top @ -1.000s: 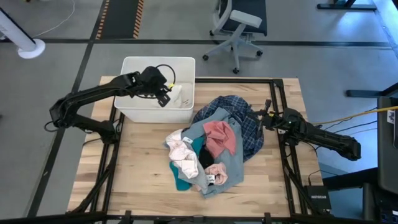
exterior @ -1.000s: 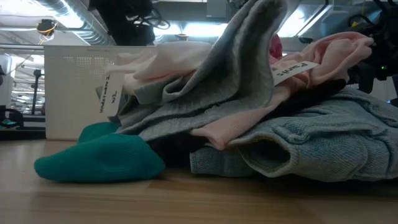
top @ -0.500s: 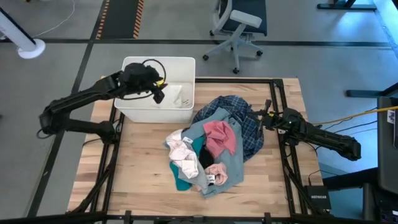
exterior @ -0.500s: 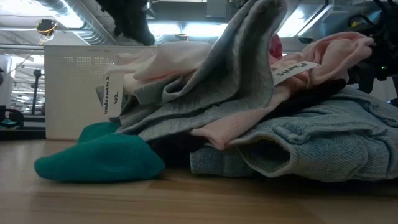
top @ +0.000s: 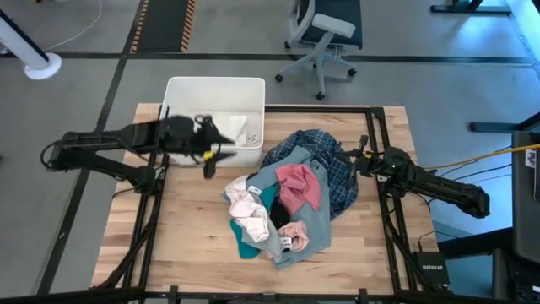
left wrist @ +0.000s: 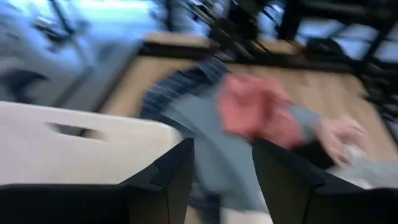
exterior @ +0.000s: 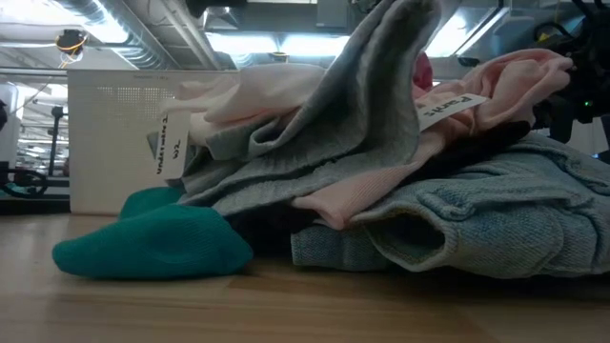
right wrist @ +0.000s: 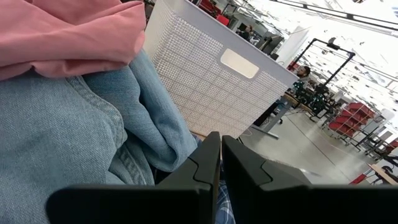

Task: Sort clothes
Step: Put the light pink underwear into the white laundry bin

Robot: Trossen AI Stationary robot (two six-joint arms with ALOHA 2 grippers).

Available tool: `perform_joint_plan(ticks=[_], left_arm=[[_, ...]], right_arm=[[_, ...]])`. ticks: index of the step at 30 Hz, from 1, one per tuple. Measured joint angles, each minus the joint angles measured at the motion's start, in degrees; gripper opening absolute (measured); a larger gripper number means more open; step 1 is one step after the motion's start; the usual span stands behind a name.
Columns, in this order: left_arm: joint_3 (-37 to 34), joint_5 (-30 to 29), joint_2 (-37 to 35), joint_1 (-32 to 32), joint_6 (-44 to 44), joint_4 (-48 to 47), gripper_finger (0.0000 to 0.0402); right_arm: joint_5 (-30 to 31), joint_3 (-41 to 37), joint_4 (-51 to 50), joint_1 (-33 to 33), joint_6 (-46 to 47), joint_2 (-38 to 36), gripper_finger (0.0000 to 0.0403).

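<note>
The clothes lie in a pile (top: 283, 198) in the middle of the table: a dark blue plaid shirt (top: 333, 160), a pink piece (top: 299, 184), light blue denim (exterior: 496, 224), a teal sock (exterior: 152, 243) and a white top (top: 246, 207). Another white piece (top: 242, 131) lies inside the white bin (top: 187, 91). My left gripper (top: 215, 156) (left wrist: 222, 180) hangs open with nothing in it, just in front of the bin's near wall, and points toward the pile. My right gripper (top: 350, 160) (right wrist: 217, 168) is shut at the pile's right edge. My right gripper lies level at the pile's right edge, beside a fold of the denim (right wrist: 155, 134) and above plaid cloth (right wrist: 227, 205). Whether its shut fingers touch the cloth I cannot tell.
The bin stands at the table's far left. A black metal frame (top: 375, 127) runs along the table's edges. Bare wood (top: 181, 228) shows to the left of the pile and in front of it. An office chair (top: 325, 34) stands beyond the far edge.
My left gripper has drawn back from above the bin and swung toward the table's near edge. It has tipped up from pointing down into the bin to pointing across at the pile, and stays open. The white piece lies in the bin.
</note>
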Motion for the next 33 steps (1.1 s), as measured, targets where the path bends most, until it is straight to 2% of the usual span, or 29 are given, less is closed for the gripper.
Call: perform_joint_plan(ticks=[4, 11, 14, 22, 33], left_arm=[[0.0, -0.5, 2.1, -7.3, -2.6, -1.4, 0.0158], [0.0, -7.3, 7.8, -15.0, -6.5, -6.1, 0.0158], [0.0, -9.3, 10.7, -16.0, -8.7, -8.8, 0.0158], [0.0, -9.2, 17.9, -16.9, -10.2, -9.8, 0.0158], [0.0, -9.2, 23.1, -16.9, -8.9, -12.6, 0.0155]], right_arm=[[0.0, 0.0, 0.0, 0.0, 0.0, 0.0, 0.0035], [0.0, 0.0, 0.0, 0.0, 0.0, 0.0, 0.0035], [0.0, 0.0, 0.0, 0.0, 0.0, 0.0, 0.0035], [0.0, 0.0, 0.0, 0.0, 0.0, 0.0, 0.0035], [0.0, 0.0, 0.0, 0.0, 0.0, 0.0, 0.0035]])
